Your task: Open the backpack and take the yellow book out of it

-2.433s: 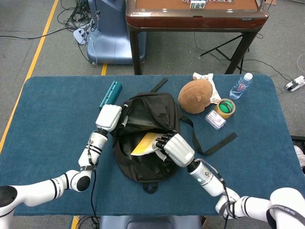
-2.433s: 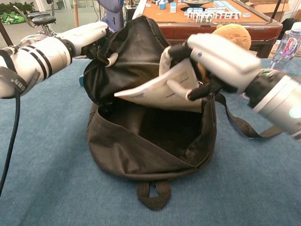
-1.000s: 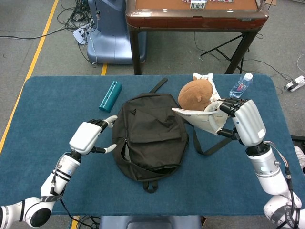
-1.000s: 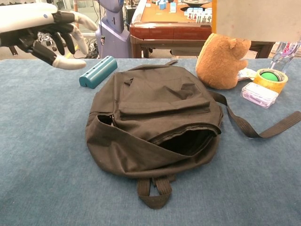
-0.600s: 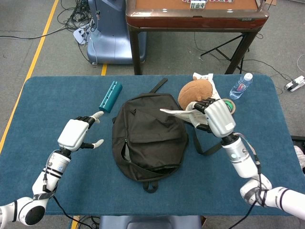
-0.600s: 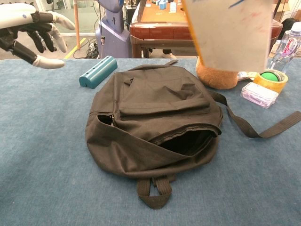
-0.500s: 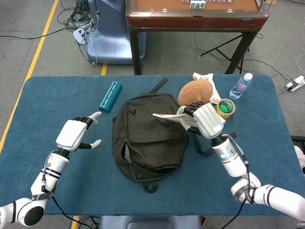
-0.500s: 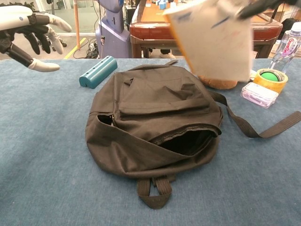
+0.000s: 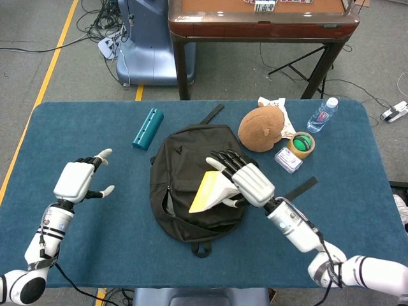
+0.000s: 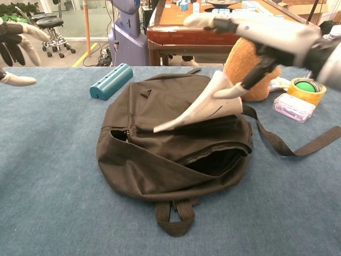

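Note:
The black backpack [image 9: 182,169] lies flat mid-table, its zip mouth [image 10: 213,160] gaping toward me. The yellow book [image 9: 205,191] is outside it, lying tilted on the bag's top with its lower corner on the fabric [image 10: 194,112]. My right hand [image 9: 245,180] hovers over the book's upper end. Its fingers are stretched out and spread, and only the thumb touches the cover [image 10: 234,92]. My left hand [image 9: 80,178] hangs open above the table, left of the bag and touching nothing; the chest view shows it only at the edge [image 10: 13,45].
A teal cylinder [image 9: 148,127] lies behind the bag on the left. A brown plush toy [image 9: 261,127], a tape roll [image 9: 301,145], a small clear box [image 9: 288,159] and a water bottle [image 9: 322,115] crowd the back right. The bag's strap [image 9: 296,191] trails right.
My right hand has brought the book down from above the plush toy onto the bag's top and spread its fingers. My left hand has drifted further left, still open.

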You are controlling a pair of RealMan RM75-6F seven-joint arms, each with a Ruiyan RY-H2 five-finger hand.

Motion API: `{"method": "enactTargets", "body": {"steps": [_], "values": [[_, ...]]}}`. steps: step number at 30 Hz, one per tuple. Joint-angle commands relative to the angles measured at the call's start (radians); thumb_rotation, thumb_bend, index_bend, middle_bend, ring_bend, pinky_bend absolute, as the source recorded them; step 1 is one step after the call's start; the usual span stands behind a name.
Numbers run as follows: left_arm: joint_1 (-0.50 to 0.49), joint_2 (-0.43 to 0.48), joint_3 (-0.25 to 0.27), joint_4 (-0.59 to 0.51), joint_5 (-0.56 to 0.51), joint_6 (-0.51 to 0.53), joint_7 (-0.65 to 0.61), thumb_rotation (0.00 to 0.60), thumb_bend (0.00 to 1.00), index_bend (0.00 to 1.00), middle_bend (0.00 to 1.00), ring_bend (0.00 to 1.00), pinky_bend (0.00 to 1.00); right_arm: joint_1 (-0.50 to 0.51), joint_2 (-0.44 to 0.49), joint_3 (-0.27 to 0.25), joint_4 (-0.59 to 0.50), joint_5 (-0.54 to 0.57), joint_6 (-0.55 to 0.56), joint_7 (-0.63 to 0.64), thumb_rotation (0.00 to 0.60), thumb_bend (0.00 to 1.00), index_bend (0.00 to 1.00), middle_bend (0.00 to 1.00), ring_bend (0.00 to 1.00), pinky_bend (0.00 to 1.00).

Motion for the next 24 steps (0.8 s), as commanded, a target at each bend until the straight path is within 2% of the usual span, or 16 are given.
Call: {"method": "enactTargets", "body": {"steps": [1, 5, 8, 10, 12, 15, 18, 24], "values": [[0.014, 0.005, 0.005, 0.019, 0.002, 0.003, -0.017, 0.502, 0.25, 0.16, 0.34, 0.34, 0.34, -0.07, 0.123, -0.037, -0.107, -0.035, 0.073, 0.033, 0.6, 0.13, 0.0, 0.04, 0.0, 0.03], [0.036, 0.012, 0.017, 0.032, 0.008, 0.006, -0.029, 0.525, 0.25, 0.16, 0.34, 0.34, 0.34, -0.127, 0.188, -0.049, -0.119, -0.072, 0.16, 0.053, 0.6, 0.13, 0.0, 0.09, 0.02, 0.05], [0.057, 0.018, 0.025, 0.043, 0.016, 0.016, -0.046, 0.539, 0.25, 0.17, 0.34, 0.34, 0.34, -0.182, 0.228, -0.061, -0.105, -0.087, 0.232, 0.053, 0.6, 0.14, 0.0, 0.16, 0.12, 0.14], [0.069, 0.022, 0.029, 0.05, 0.018, 0.019, -0.056, 0.556, 0.25, 0.17, 0.34, 0.34, 0.34, -0.213, 0.249, -0.069, -0.098, -0.085, 0.264, 0.06, 0.6, 0.15, 0.06, 0.22, 0.18, 0.2], [0.084, 0.027, 0.033, 0.054, 0.021, 0.027, -0.066, 0.576, 0.25, 0.18, 0.34, 0.34, 0.34, -0.249, 0.272, -0.082, -0.082, -0.084, 0.292, 0.053, 0.6, 0.18, 0.17, 0.29, 0.24, 0.28], [0.11, 0.031, 0.038, 0.055, 0.031, 0.054, -0.075, 0.599, 0.25, 0.18, 0.34, 0.34, 0.34, -0.304, 0.293, -0.105, -0.047, -0.073, 0.324, 0.001, 0.6, 0.24, 0.28, 0.36, 0.31, 0.36], [0.14, 0.027, 0.042, 0.064, 0.046, 0.095, -0.081, 0.6, 0.25, 0.19, 0.34, 0.34, 0.34, -0.363, 0.303, -0.125, -0.018, -0.05, 0.358, -0.049, 0.6, 0.27, 0.33, 0.39, 0.34, 0.41], [0.212, 0.019, 0.065, 0.077, 0.084, 0.182, -0.087, 0.6, 0.25, 0.21, 0.34, 0.34, 0.34, -0.477, 0.308, -0.158, 0.014, -0.003, 0.421, -0.047, 0.6, 0.33, 0.35, 0.4, 0.37, 0.41]]}}
